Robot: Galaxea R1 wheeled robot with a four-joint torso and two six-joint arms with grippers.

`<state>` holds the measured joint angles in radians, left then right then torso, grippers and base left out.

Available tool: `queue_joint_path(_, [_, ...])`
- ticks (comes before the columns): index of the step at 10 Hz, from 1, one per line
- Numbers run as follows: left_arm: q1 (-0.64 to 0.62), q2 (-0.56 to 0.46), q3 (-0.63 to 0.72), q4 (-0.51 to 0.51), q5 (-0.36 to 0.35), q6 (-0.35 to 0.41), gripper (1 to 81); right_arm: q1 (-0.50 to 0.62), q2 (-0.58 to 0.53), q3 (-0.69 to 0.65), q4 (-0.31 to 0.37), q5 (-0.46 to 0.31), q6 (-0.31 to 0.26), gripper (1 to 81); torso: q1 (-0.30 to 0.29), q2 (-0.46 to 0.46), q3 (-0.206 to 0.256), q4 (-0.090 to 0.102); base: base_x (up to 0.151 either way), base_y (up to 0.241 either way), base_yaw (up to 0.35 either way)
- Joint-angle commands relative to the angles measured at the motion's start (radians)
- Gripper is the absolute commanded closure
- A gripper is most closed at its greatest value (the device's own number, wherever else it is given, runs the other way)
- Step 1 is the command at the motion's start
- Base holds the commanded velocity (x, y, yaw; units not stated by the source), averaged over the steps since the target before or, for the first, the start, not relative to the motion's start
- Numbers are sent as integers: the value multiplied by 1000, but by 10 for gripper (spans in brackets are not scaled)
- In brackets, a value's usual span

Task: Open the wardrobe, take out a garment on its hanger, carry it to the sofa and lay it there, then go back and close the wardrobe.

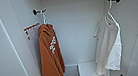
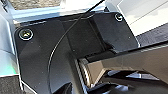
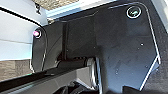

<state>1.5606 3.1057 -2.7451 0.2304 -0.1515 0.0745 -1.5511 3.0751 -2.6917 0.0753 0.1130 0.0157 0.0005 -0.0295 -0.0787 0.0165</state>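
White garment hanging vertically, hanger hook uppermost

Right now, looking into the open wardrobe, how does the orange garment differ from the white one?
The orange garment is rust-coloured with white marks; the white garment is plain off-white. The orange garment hangs on the left and reaches lower, while the white garment hangs on the right and ends higher. Both hang from dark pegs inside the wardrobe, each on a thin white hanger.

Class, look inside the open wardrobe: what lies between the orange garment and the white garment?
In the head view, nothing hangs between the orange garment and the white garment: just the wardrobe's plain white back wall, with a low white ledge at the bottom.
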Motion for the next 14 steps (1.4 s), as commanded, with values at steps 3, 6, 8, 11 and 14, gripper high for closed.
queue_joint_path(3, [-29,7,4,-6,46,1,10,33,9,7,-2,-55,-7,10,0,0,0,0,0,0,0])
queue_joint_path(6, [-30,7,4,-5,46,1,10,35,9,3,-2,-61,-5,10,0,0,0,-123,0,0,0])
queue_joint_path(8, [-30,5,4,-5,44,1,10,35,9,3,-2,-61,-5,10,0,0,0,-186,0,0,0])
queue_joint_path(11, [-30,4,4,-5,43,1,10,39,9,0,-2,-65,-7,10,0,0,0,-292,0,0,0])
queue_joint_path(14, [-30,7,4,-5,41,1,10,38,9,0,-2,-67,-5,10,0,0,0,-351,0,0,0])
